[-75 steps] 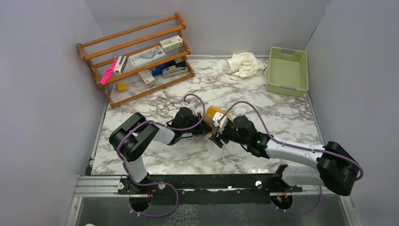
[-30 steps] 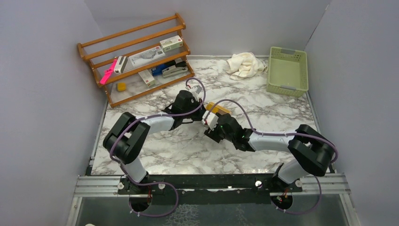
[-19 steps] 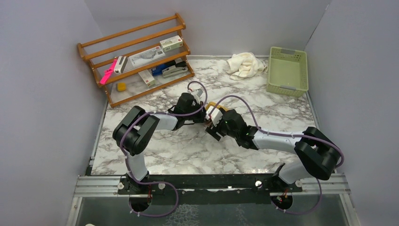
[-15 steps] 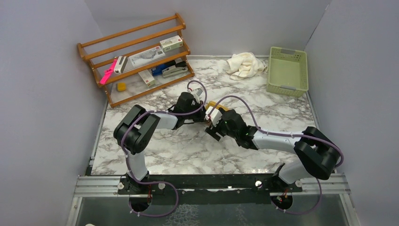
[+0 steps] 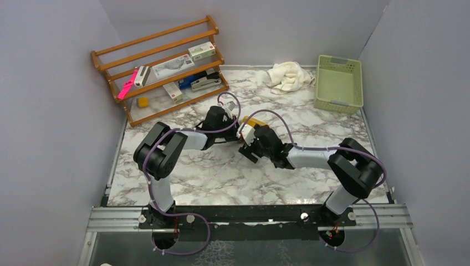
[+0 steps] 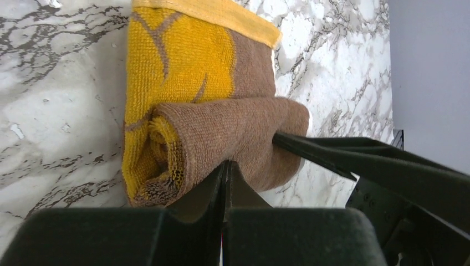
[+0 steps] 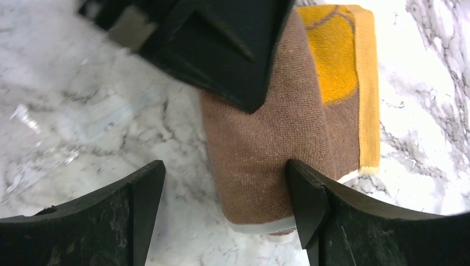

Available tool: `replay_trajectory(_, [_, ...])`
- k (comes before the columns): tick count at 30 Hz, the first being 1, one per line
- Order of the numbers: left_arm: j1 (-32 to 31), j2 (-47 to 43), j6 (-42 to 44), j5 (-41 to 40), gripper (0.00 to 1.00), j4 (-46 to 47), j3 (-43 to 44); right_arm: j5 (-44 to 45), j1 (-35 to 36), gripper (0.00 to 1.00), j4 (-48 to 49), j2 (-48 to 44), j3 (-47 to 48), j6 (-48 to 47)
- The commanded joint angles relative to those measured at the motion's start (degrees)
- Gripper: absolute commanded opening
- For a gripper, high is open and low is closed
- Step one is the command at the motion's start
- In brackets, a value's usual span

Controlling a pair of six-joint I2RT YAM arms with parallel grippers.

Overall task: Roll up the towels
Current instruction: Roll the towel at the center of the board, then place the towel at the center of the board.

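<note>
**Count: 2 towels, 2 grippers, 1 basket, 1 rack**

Towels, two. The mustard towel (image 6: 221, 127) lies at mid-table (image 5: 221, 177), part rolled. The brown side forms the roll and a flat yellow stretch with a pale yellow hem lies beyond it. The cream towel (image 5: 288, 76) sits in a crumpled heap at the far edge, just left of the basket and well apart from both arms.

Grippers, two, both at the mustard towel.
- The left gripper (image 6: 224, 166) has its fingers closed together with no gap. The tips rest against the brown roll. Whether any cloth is caught between them cannot be told.
- The right gripper (image 7: 224, 166) has its fingers spread wide. One end of the roll lies between them, and one finger touches the roll's side.

Surroundings:
- One pale green basket (image 5: 339, 59) stands in the far right corner.
- One wooden rack (image 5: 161, 35) stands far left, holding several small boxes and tools.

Obstructions: from above, the two wrists cover nearly all of the mustard towel, leaving only a yellow sliver. In the right wrist view, the left gripper hides the roll's far end.
</note>
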Motion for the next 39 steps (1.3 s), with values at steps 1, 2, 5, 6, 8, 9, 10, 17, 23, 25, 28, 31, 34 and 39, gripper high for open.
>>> replay_trajectory(1, [0.8,1.0,1.8,1.2,0.00,-2.0,1.8,1.1,-2.3,0.80,-3.7,3.7,4.4,0.6])
replay_trajectory(2, [0.9,1.1,2.1,1.3,0.00,-2.3,2.0,1.5,-2.6,0.79,-4.2,4.7,5.1,0.8])
replay_trajectory(5, [1.3,1.1,2.4,1.7,0.00,-2.9,2.4,2.2,-3.9,0.75,-6.4,6.9,7.1,1.9])
replay_trajectory(6, [1.4,1.0,2.6,2.0,0.00,-3.1,2.4,2.2,-4.5,0.74,-7.5,7.6,8.0,2.8])
replay_trajectory(8, [1.8,0.6,2.8,2.4,0.00,-3.5,2.7,1.3,-6.3,0.70,-9.9,8.7,9.4,4.5])
replay_trajectory(9, [2.1,0.3,2.8,2.9,0.00,-3.6,2.7,0.7,-7.1,0.68,-10.9,9.1,9.9,5.2])
replay_trajectory(10, [2.5,-0.1,2.8,3.5,0.00,-3.8,2.8,-0.2,-8.0,0.67,-11.5,9.3,10.1,5.5])
replay_trajectory(17, [9.3,-7.9,1.1,7.8,0.02,-5.2,2.6,-8.5,-12.4,0.52,-16.9,11.5,13.4,6.9])
replay_trajectory(23, [12.9,-19.2,5.6,3.9,0.06,-14.6,2.8,-23.8,-13.3,0.36,-22.3,11.9,17.2,12.6])
replay_trajectory(25, [12.9,-21.9,6.7,3.2,0.07,-16.5,1.9,-29.8,-13.4,0.24,-24.4,11.9,18.5,15.7])
replay_trajectory(28, [12.9,-25.3,7.3,2.9,0.08,-17.5,-1.1,-37.9,-13.3,0.09,-27.2,12.3,20.0,19.6])
replay_trajectory(31, [12.4,-27.7,6.4,3.2,0.08,-16.8,-5.2,-43.0,-13.3,0.09,-27.5,11.1,19.4,24.3])
replay_trajectory(34, [11.2,-29.5,5.6,2.5,0.08,-16.1,-9.2,-45.6,-13.8,0.09,-26.9,10.1,18.6,30.7])
replay_trajectory(39, [9.5,-32.7,1.0,0.8,0.14,-13.3,-15.7,-53.8,-15.5,0.05,-28.4,13.8,22.2,37.5])
